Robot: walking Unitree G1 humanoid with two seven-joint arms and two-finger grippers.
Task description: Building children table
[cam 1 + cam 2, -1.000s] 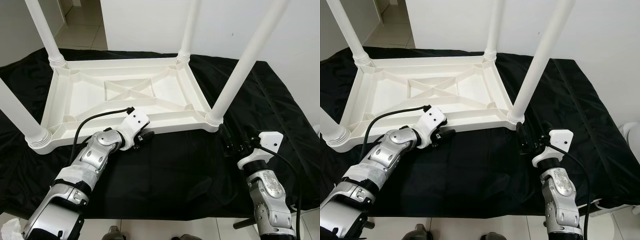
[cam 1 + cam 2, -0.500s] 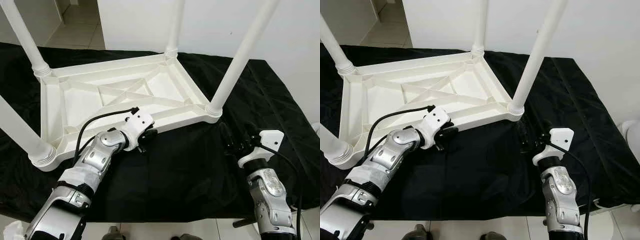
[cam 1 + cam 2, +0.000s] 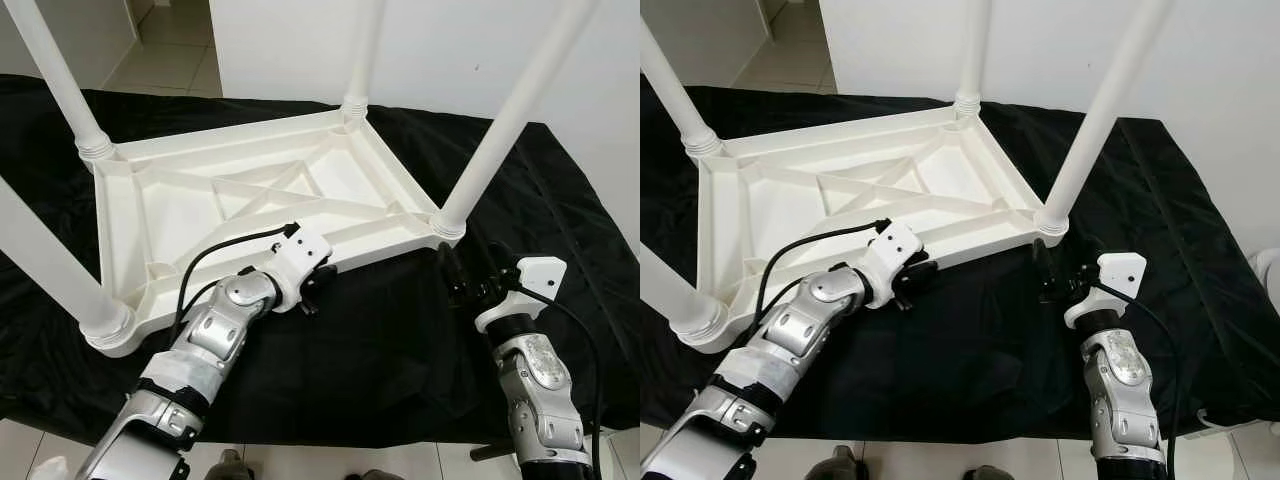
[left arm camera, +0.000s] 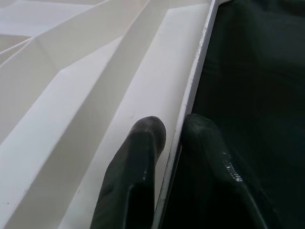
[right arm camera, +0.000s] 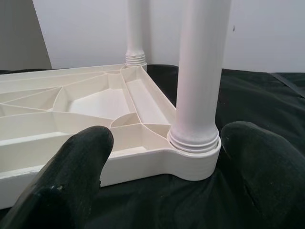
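White plastic children's table point(image 3: 250, 200), upside down on a black cloth point(image 3: 400, 340) spread over a raised surface, four legs up. All four legs seated in their corner sockets: near-right leg point(image 3: 500, 130), far-right leg point(image 3: 360, 50), far-left leg point(image 3: 55, 75), near-left leg point(image 3: 50, 265). Assembly apparently close to finished; probably only tightening or checking the legs left, then turning the table onto its feet. Tightness of the joints impossible to tell.

Left gripper point(image 3: 318, 290) at the near long edge of the table, its jaws nearly together and pinching the thin rim: in the left wrist view, one finger point(image 4: 138, 162) inside on the white plastic, the other outside over the cloth, rim edge between them. Right gripper point(image 3: 1058, 280) low over the cloth just beside the near-right corner, jaws spread wide, holding nothing; in the right wrist view the fingers point(image 5: 76, 176) flank the base of that leg without touching it.

Underside moulded in smooth, slightly glossy plastic, rectangular with rounded corners, stiffened by raised ribs: a frame near the rim, diagonal struts, an X-shaped brace point(image 3: 265, 185) in the middle. Legs round, plain tubes, each ending in a ringed, threaded-looking collar point(image 5: 193, 136) at the socket. Cloth matte, thin and wrinkled, likely to slide or bunch under a dragged table. Pale tiled floor point(image 3: 175, 65) and white wall point(image 3: 440, 50) beyond.
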